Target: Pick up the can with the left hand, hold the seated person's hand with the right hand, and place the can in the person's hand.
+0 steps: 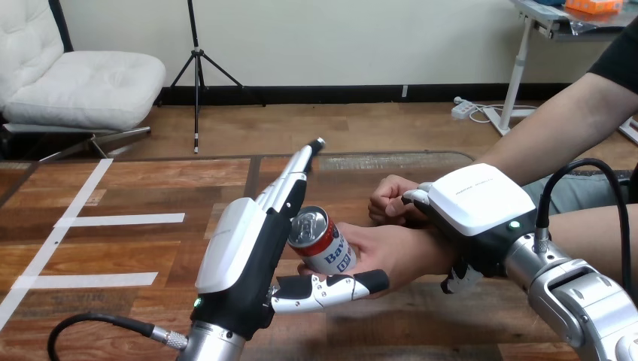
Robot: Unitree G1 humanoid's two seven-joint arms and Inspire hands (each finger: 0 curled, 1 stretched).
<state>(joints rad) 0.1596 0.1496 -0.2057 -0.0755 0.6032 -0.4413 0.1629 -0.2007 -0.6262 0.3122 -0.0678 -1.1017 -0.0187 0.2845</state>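
step 3 place: can in person's hand | left robot hand spread beside can, right robot hand clasps wrist | next we'd retract left

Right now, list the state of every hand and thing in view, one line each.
can, lying tilted in the person's open palm.
left hand, open, fingers straight beside the can, thumb stretched under the person's open hand.
right hand, shut round the person's wrist.
person's open hand, palm up, bearing the can.
person's other hand, closed in a fist behind the open one.
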